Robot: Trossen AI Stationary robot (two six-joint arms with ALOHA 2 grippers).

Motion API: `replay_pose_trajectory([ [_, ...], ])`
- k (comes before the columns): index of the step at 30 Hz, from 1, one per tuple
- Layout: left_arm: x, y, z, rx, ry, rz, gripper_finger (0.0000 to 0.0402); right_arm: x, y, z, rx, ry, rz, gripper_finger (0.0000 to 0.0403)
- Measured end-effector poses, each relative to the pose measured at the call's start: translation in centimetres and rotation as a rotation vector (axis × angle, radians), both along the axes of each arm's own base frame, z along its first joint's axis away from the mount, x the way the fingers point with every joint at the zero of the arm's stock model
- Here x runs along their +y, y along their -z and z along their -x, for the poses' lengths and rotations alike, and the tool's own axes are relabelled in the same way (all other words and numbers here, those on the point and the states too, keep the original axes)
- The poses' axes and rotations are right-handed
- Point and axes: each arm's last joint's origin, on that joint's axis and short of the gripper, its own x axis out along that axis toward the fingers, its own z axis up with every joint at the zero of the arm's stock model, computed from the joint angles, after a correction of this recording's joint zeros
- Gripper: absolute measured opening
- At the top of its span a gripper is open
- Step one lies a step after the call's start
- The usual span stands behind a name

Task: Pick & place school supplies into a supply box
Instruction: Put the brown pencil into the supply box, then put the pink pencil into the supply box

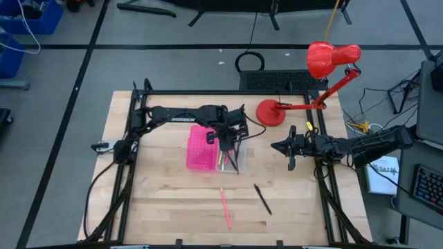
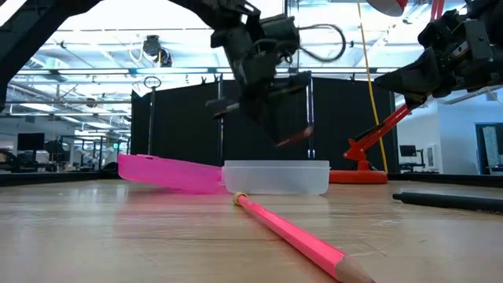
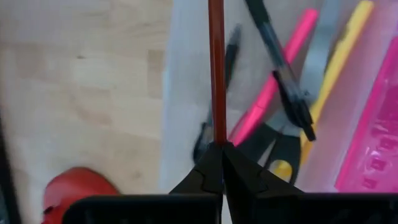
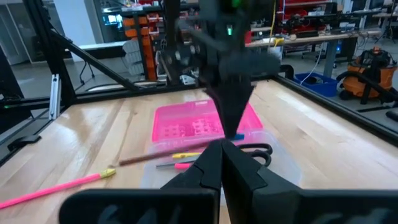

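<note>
Above the supply box (image 2: 277,178), left pincer (image 2: 271,118) grips a near-level red pencil (image 2: 292,140).

Two black jointed arms; white lettering on the left arm (image 1: 183,117); black looping cables.

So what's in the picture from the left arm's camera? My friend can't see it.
The left hand is shut on a dark red pencil above the clear supply box. Inside the box lie a pink pencil, a yellow pencil, a black pen and black-handled scissors.
</note>
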Motion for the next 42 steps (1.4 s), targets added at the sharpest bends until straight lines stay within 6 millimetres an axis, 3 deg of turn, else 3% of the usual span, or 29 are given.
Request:
replay_pose_trajectory([
  [10, 1.9, 4.6, 0.4, -0.055, 0.026, -0.119, 0.0006, 0.0, 0.0, 0.0, 0.003, 0.001, 0.003, 0.0],
  [24, 2.8, 4.8, 0.4, -0.068, -0.033, -0.188, 0.0012, 0.0, 0.0, 0.0, -0.003, 0.004, 0.005, 0.0],
  [30, 1.8, 4.6, 0.3, -0.069, -0.094, -0.182, 0.0089, 0.0, 0.0, 0.0, -0.003, 0.004, 0.005, 0.0],
  [35, 0.0, 2.8, 0.2, -0.104, -0.113, -0.225, 0.0144, 0.0, 0.0, 0.0, -0.002, 0.001, 0.017, 0.0],
  [39, -2.4, 0.1, 1.2, -0.119, -0.083, -0.175, 0.017, 0.0, 0.0, 0.0, -0.001, 0.0, 0.02, 0.0],
  [42, -4.9, -0.8, 2.1, -0.069, -0.085, -0.037, 0.0176, 0.0, 0.0, 0.0, -0.001, 0.0, 0.021, 0.0],
])
